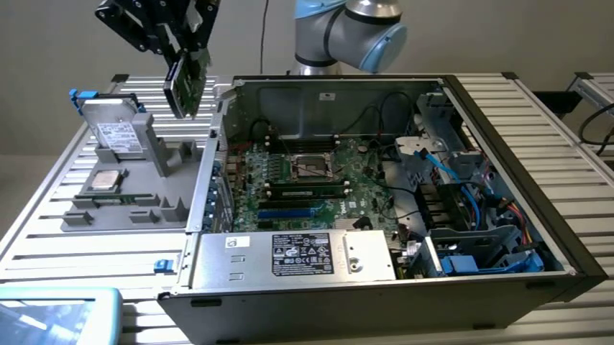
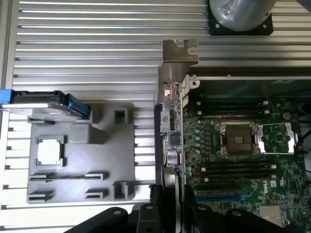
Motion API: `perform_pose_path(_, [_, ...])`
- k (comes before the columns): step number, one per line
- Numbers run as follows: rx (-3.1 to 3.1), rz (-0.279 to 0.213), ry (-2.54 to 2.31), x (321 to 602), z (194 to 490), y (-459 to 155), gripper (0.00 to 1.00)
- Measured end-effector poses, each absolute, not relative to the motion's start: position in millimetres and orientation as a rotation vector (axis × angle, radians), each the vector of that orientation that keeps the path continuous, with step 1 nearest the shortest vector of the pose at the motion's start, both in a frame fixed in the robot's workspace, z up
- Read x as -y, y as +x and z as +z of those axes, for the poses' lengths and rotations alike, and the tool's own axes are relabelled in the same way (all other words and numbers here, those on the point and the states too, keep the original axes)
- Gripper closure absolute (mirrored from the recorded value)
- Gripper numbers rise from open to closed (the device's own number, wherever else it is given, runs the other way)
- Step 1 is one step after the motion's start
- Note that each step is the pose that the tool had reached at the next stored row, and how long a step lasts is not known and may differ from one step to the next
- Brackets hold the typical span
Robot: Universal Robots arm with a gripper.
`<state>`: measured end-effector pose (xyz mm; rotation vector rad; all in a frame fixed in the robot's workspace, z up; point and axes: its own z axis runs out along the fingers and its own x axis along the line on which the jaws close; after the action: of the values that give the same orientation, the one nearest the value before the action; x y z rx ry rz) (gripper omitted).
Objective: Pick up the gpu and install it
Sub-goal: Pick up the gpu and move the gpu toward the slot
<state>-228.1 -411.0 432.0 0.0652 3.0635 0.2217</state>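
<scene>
Slatted aluminium worktop (image 1: 39, 244) runs right up to the near edge of the scene and carries everything else. On it sits the open computer case (image 1: 364, 316), lid off, with its green motherboard (image 1: 307, 180) exposed and the silver power supply (image 1: 298, 255) along the near wall. Behind the case rises the robot arm (image 1: 346, 32), reaching over towards the exterior view's left. Beside the case on that side lies a grey parts tray (image 1: 125, 215), with a hard drive (image 1: 115, 129) standing at its far end and a processor chip (image 1: 103, 180) lying flat in a pocket. The hand (image 1: 184, 52) hangs high over the gap between tray and case, its fingers part closed and clamped on the upper edge of the gpu (image 1: 187, 86). That card hangs edge-down in the air, clear of both. From the wrist view its silver bracket (image 2: 177, 53) points away from the hand, and the card lines up just along the case wall beside the motherboard.
</scene>
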Motion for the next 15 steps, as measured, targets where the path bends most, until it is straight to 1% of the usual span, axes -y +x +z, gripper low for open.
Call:
perform_pose_path(7, [-3.067, 0.223, 0.066, 415.8, 432.4, -199.1, 0.72])
perform_pose_path(15, [-3.073, 0.223, 0.067, 427.7, 432.1, -169.7, 0.72])
